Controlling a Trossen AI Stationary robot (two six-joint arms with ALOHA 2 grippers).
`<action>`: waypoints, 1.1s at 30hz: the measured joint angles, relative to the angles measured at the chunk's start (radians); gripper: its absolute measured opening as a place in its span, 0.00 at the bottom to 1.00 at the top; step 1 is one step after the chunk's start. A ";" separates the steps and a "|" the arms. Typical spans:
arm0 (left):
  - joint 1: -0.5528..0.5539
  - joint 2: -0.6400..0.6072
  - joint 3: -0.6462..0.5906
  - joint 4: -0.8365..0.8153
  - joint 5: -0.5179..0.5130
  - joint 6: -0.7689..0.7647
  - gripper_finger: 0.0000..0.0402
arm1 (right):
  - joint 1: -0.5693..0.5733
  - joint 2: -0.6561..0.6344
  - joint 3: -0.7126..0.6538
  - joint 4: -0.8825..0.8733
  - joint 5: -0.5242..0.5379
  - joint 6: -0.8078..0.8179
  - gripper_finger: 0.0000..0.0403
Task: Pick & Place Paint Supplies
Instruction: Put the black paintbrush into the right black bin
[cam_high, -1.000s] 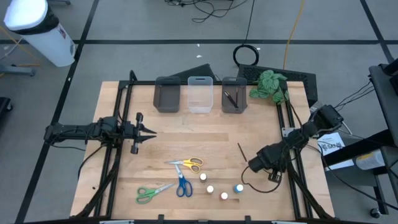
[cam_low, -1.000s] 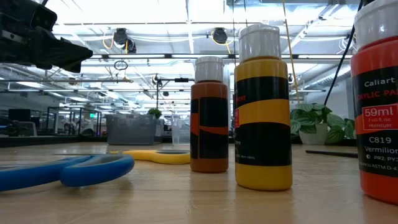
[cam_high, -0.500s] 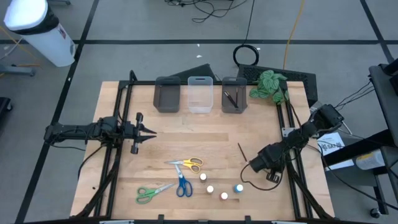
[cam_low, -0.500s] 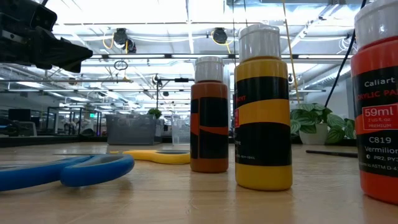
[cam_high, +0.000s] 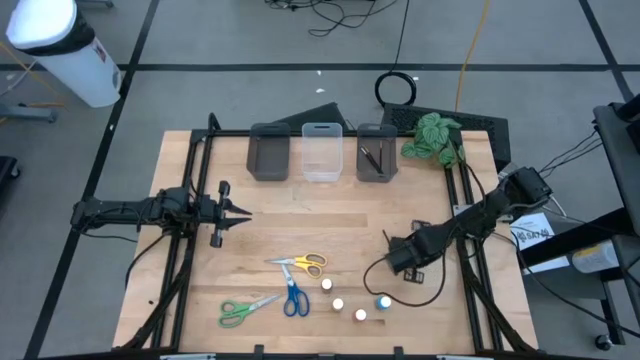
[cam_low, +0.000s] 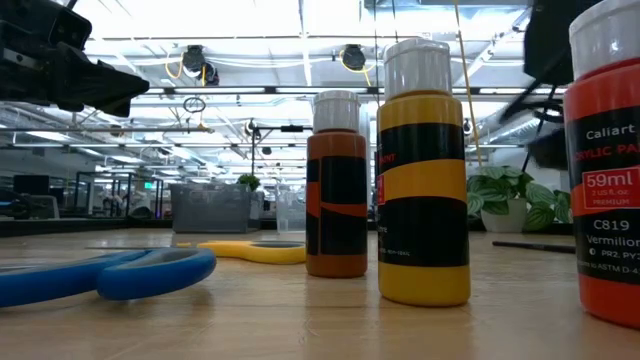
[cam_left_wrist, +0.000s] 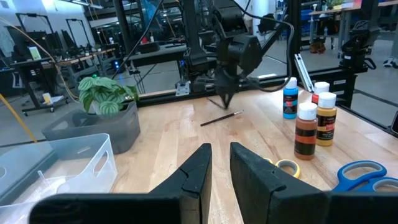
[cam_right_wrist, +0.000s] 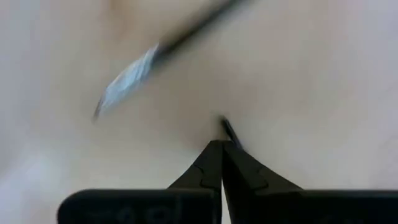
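Right gripper: jaws fully shut, empty, low over the thin dark brush lying on the wooden worktop, right of centre.
Left gripper: waiting far left, jaws slightly parted, empty.
Risk: shut jaws could nudge or roll the brush instead of straddling it.

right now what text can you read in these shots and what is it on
"Caliart" on the red paint bottle label.
"59ml", same label.
"PREMIUM", same label.
"C819", same label.
"Vermilion", same label, cut off by the picture's edge.
The line under "Caliart" is cut off; the finest print there is too small to read.
Print along the yellow paint bottle label's left edge: too small.
Orange-brown paint bottle: nothing readable.
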 joint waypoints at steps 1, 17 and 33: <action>0.000 0.000 0.000 0.000 0.000 0.000 0.18 | -0.001 -0.008 0.019 -0.020 0.046 -0.012 0.00; 0.000 0.000 0.000 0.000 0.000 0.000 0.18 | -0.023 -0.363 -0.167 -0.029 0.119 -0.101 0.34; 0.000 0.000 0.000 0.000 0.000 0.000 0.18 | -0.038 -0.387 -0.419 0.468 0.091 -0.159 0.19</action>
